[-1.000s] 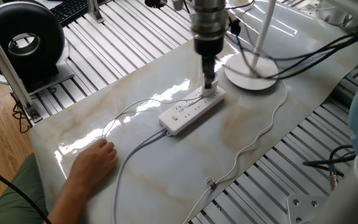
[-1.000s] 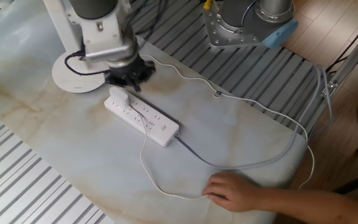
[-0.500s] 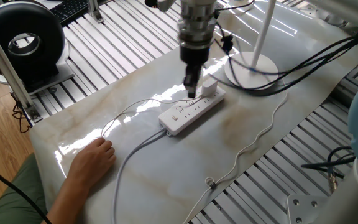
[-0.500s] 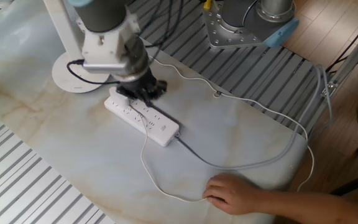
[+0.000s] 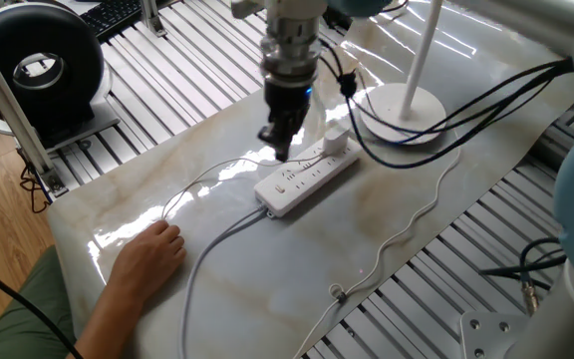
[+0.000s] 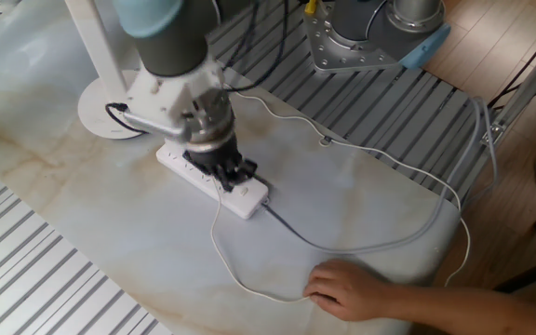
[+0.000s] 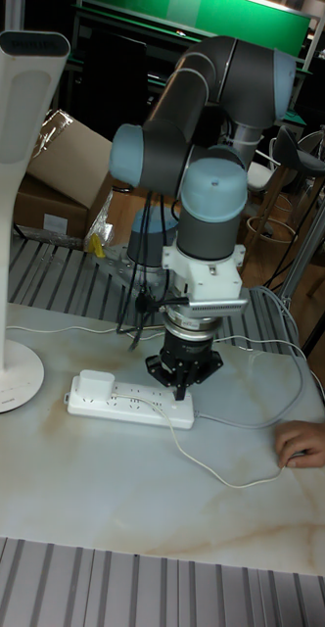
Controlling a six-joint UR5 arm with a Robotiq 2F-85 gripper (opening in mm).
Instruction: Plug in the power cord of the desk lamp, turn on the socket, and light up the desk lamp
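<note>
- The plug of the power cord sits in the lamp-side end of the socket, so the step in hand looks like pressing the strip's switch at the opposite end, where the grey cable leaves.
- The pincer hangs over the middle-to-cable half of the strip, fingers pointing down; they look drawn together and carry nothing, though the views are too small to be sure.
- To do it well, bring the tip straight over the switch before descending, and push vertically so the strip does not slide on the glossy surface.
- Keep clear of the seated plug and of the thin cord looping off the strip's front edge.
- The desk lamp stands just beyond the plug end, unlit as far as can be seen.
- A person's hand rests on the surface near the cord's loop, well apart from the strip.
</note>
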